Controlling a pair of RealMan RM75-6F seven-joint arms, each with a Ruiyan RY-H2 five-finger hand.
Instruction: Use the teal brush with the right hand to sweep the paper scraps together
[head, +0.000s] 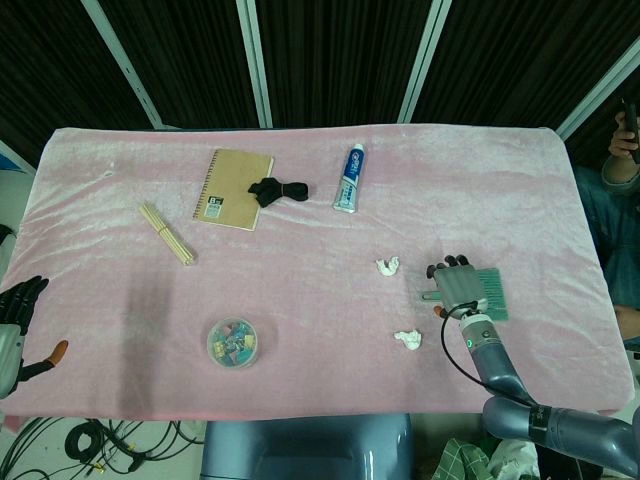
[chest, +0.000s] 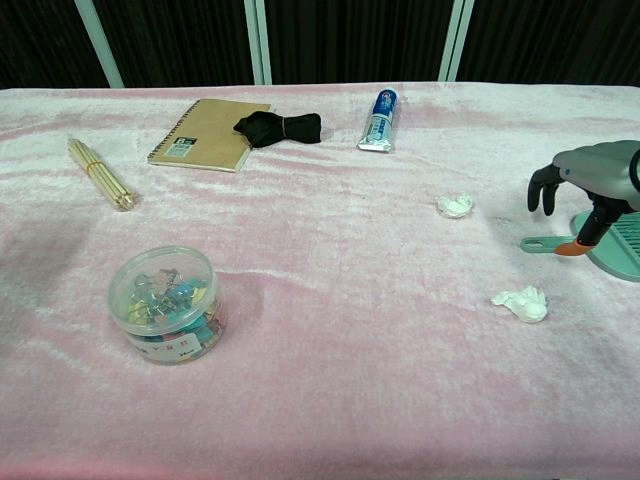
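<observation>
The teal brush (head: 491, 293) (chest: 612, 246) lies flat on the pink cloth at the right, its thin handle (chest: 541, 243) pointing left. My right hand (head: 455, 285) (chest: 588, 172) hovers over the handle end with its fingers hanging down and apart. Its orange thumb tip sits at the handle, and the hand holds nothing. One white paper scrap (head: 387, 266) (chest: 455, 205) lies left of the hand; another paper scrap (head: 408, 339) (chest: 521, 302) lies nearer the front edge. My left hand (head: 17, 322) rests off the table's left front corner, fingers spread and empty.
A clear tub of clips (head: 235, 342) (chest: 166, 304) stands front left. A bundle of sticks (head: 166, 233), a brown notebook (head: 232, 188) with a black bow (head: 277, 190) and a toothpaste tube (head: 349, 178) lie toward the back. The table's right edge is near the brush.
</observation>
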